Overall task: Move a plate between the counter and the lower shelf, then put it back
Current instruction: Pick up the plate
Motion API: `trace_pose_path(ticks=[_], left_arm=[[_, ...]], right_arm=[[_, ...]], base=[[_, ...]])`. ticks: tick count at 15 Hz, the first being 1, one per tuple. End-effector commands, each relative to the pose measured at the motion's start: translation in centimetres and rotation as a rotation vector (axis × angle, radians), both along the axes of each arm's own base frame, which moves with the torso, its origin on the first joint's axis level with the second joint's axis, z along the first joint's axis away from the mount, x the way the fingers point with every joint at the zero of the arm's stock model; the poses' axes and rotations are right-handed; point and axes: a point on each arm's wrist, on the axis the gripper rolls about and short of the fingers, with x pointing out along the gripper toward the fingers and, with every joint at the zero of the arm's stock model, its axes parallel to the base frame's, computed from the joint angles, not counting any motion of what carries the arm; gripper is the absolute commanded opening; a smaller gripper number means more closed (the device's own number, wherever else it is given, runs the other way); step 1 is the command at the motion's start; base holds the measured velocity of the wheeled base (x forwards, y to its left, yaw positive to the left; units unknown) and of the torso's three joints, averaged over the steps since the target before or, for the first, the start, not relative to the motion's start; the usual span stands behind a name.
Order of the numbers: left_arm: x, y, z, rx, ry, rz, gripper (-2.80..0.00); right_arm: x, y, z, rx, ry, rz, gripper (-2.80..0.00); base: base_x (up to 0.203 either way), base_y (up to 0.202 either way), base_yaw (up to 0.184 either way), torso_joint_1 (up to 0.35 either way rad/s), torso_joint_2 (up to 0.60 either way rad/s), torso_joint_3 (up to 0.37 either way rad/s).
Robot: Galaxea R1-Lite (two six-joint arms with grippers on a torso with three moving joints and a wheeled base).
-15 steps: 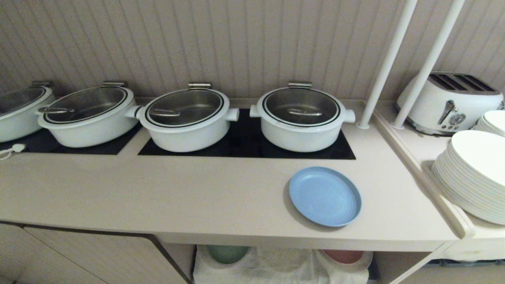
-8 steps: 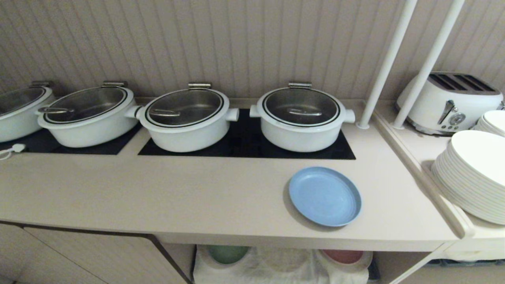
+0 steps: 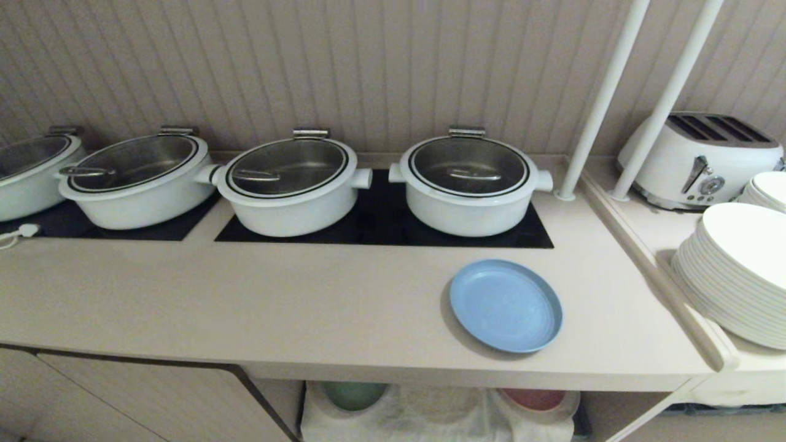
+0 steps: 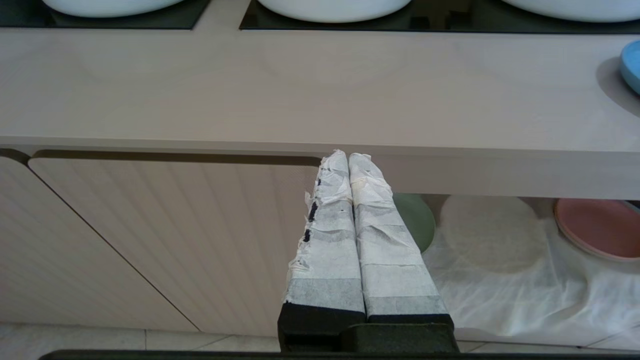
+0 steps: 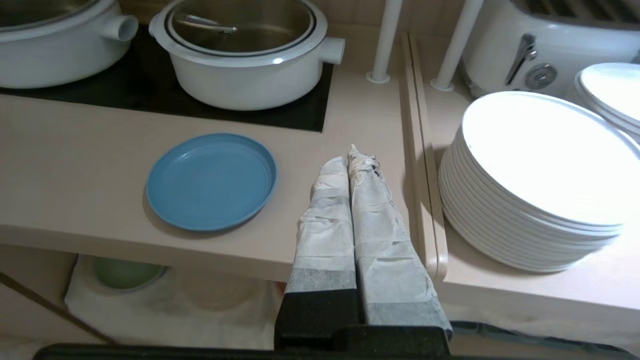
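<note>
On the surface (image 3: pixel 344 307), the plate (image 3: pixel 505 305) lies flat before the rightmost pot (image 3: pixel 470 184). Right gripper (image 5: pixel 361 156) hangs beside it, pressed together, empty; left gripper (image 4: pixel 348 156) likewise, below the edge.

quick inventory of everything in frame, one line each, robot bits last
plate: 1, light blue, on the counter, right of centre, near the front edge
pots: 4, white with glass lids, in a row on black cooktop panels at the back
white plates: 1 tall stack plus part of a second, side ledge at far right
toaster: 1, white, behind the stacks
poles: 2, white, between counter and ledge
lower shelf: white cloth; green plate left, bare hump middle, pink plate right
left end effector: shut, below the counter edge, before the cabinet door
right end effector: shut, over the counter, right of the blue plate
</note>
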Motion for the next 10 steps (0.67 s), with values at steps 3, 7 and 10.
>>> trace_pose_path(ticks=[3, 7, 10], left_arm=[[0.0, 0.0, 0.0, -0.001, 0.0, 0.0, -2.8], [0.0, 0.0, 0.0, 0.0, 0.0, 0.0, -2.8], [0.0, 0.0, 0.0, -0.002, 0.0, 0.0, -2.8]], right_arm=[[7.7, 0.2, 2.1, -0.01, 0.258, 0.003, -2.8], [13.0, 0.5, 1.0, -0.038, 0.647, 0.023, -2.8], [16.6, 1.9, -0.6, -0.097, 0.861, 0.1, -2.8]], base=[[0.0, 0.0, 0.0, 0.0, 0.0, 0.0], [0.0, 0.0, 0.0, 0.0, 0.0, 0.0], [0.0, 0.0, 0.0, 0.0, 0.0, 0.0]])
